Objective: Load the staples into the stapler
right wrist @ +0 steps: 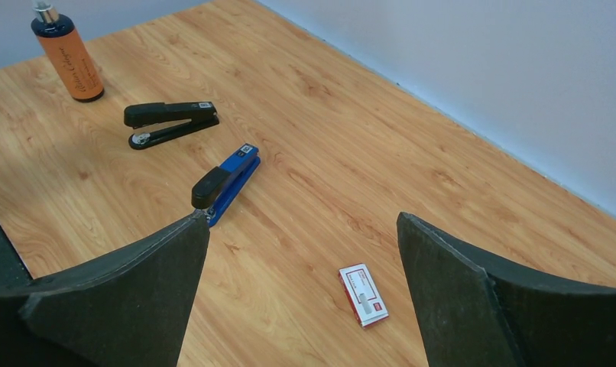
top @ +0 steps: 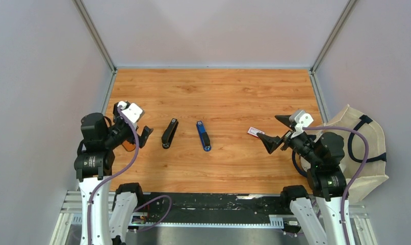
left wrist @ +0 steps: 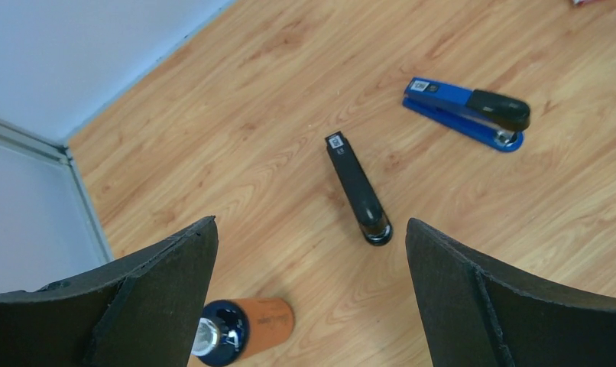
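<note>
Two staplers lie mid-table: a black stapler (top: 169, 133) (left wrist: 357, 187) (right wrist: 170, 122) on the left and a blue stapler (top: 203, 136) (left wrist: 467, 113) (right wrist: 225, 183) to its right. A tiny white box with a red label (top: 255, 132) (right wrist: 363, 294) lies flat and closed further right. The staples themselves are hidden. My left gripper (top: 138, 139) (left wrist: 311, 229) hovers open and empty left of the black stapler. Just right of the box, my right gripper (top: 274, 131) (right wrist: 303, 222) is open with nothing held.
An orange bottle with a dark blue cap (top: 128, 146) (left wrist: 248, 329) (right wrist: 68, 57) stands close under the left gripper's left finger. A beige tote bag with dark handles (top: 359, 153) sits off the table's right edge. Grey walls enclose the table on three sides.
</note>
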Available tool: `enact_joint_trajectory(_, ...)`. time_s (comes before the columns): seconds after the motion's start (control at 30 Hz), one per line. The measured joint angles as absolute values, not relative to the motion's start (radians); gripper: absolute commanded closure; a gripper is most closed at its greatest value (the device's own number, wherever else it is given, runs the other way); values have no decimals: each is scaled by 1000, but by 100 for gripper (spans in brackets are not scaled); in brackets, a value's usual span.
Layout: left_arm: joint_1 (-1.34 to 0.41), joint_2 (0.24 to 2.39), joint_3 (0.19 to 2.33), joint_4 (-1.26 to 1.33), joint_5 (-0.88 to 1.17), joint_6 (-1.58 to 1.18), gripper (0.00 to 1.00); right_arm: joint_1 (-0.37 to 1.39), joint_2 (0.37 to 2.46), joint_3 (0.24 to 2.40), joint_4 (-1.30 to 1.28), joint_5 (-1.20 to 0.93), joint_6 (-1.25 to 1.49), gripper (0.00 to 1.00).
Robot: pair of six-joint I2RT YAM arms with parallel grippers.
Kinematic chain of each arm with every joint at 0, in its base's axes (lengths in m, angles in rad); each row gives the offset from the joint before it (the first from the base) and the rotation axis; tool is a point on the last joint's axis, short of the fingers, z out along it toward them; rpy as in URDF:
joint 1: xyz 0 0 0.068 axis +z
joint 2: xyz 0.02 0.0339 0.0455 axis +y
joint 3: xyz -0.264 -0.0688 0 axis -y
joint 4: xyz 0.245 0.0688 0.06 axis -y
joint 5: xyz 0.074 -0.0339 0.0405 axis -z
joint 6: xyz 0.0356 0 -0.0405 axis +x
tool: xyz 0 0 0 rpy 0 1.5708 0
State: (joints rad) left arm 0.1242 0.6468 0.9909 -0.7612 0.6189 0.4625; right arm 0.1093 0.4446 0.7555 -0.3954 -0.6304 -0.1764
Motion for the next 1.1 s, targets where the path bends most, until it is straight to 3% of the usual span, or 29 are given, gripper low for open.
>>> enact_joint_trajectory(0.37,-58,745,929,-665,403,818,0,123,488,750,-398,-667,-200,0)
enact_joint_trajectory(0.6,-85,821,732,-469,393,1213,0,123,489,749,-398,-675,-207,0)
enact_joint_trajectory(1.1,-108,1184,866,-594,484,1892,0,125,519,739,-400,-675,-231,0)
